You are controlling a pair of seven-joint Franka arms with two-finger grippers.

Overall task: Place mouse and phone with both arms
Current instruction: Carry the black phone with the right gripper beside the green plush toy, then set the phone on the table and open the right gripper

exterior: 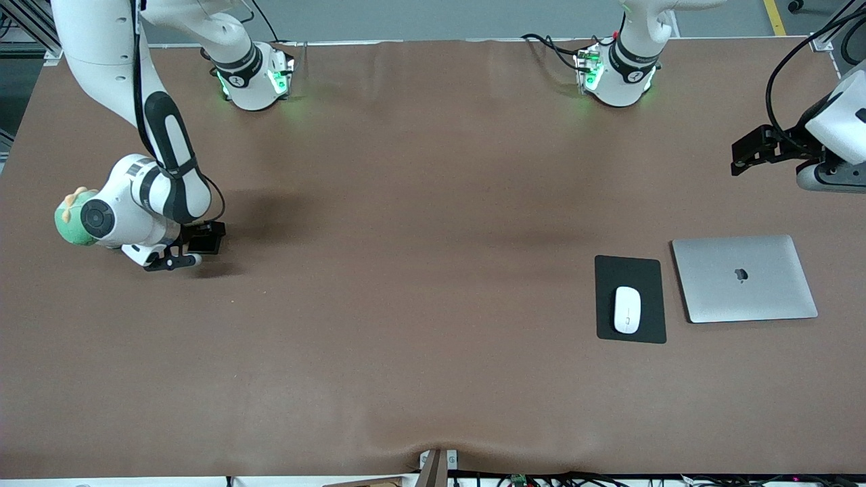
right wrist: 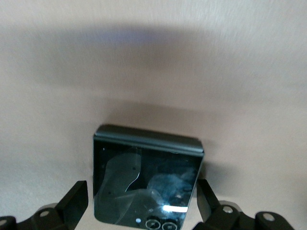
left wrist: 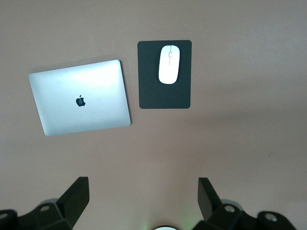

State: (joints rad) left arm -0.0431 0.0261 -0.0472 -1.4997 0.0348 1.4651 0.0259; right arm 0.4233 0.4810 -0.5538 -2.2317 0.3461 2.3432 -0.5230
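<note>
Glossy white oval mouse [exterior: 627,309] is seen on matte black pad [exterior: 630,271], beside silver laptop [exterior: 744,278]. Glossy black squarish phone [right wrist: 144,182] is flanked by right gripper [exterior: 193,251], fingers spread. Left gripper [exterior: 758,152] is held up w/ fingers apart, over table's left-arm end.

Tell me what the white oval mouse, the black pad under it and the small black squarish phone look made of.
White oval mouse: probably hard plastic, smooth, faintly shiny. Black rectangular pad: matte, glare-free, likely rubber or fabric. Small black squarish phone: glossy face, seemingly glass, mirroring pale shapes, between the right gripper fingers. Left gripper hangs open above the table.
</note>
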